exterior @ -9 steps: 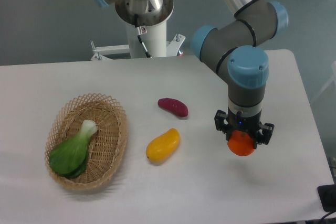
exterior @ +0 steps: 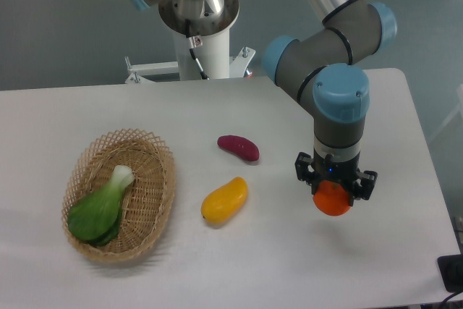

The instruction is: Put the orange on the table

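Far left of the end effector (exterior: pixel 334 192), a wicker basket (exterior: pixel 155 215) holds bok choy (exterior: pixel 98 211). Nearer left lie a mango (exterior: pixel 224 200) and sweet potato (exterior: pixel 239 147) on the counter (exterior: pixel 217 273). The end effector grips the orange (exterior: pixel 332 202), its top hidden by the fingers; it is lifted clear of the counter.

Basket (exterior: pixel 160 179) holding greens (exterior: pixel 98 211) — mango (exterior: pixel 224 200), sweet potato (exterior: pixel 239 147) nearby.

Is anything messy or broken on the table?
Nothing stands out. The mango and sweet potato lie loose on the table, the green vegetable sits in the basket, and the gripper holds the orange.
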Tool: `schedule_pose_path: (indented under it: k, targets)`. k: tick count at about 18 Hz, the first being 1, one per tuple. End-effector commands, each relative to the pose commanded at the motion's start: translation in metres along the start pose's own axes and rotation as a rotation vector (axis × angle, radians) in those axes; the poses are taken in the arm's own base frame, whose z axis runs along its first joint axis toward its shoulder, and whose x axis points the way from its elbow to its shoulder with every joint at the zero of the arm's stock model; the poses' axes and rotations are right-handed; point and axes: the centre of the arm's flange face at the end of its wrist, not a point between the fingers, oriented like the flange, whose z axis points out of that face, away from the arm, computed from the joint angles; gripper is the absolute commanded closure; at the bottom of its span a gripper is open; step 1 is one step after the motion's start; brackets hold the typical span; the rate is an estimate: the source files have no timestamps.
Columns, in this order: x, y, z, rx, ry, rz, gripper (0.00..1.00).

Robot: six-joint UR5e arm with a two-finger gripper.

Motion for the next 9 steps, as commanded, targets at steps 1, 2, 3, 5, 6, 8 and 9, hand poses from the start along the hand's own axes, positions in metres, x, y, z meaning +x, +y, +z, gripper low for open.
schedule_pose_path:
  k: [1, 2, 3, 5, 6, 8, 9]
  targets:
    - [0.0, 0.0, 0.003, -0.004, 0.003, 0.0, 0.28]
    - [0.002, 0.0, 0.005, -0.005, 0.008, 0.0, 0.28]
    - [0.002, 0.0, 0.006, -0.004, 0.01, -0.004, 0.28]
    - [0.005, -0.001, 0.008, -0.002, 0.016, -0.01, 0.28]
    - [0.005, 0.0, 0.011, -0.005, 0.02, -0.018, 0.28]
    - [0.008, -0.001, 0.018, -0.01, 0.03, -0.025, 0.28]
    - [0.01, -0.002, 0.018, -0.011, 0.031, -0.022, 0.28]
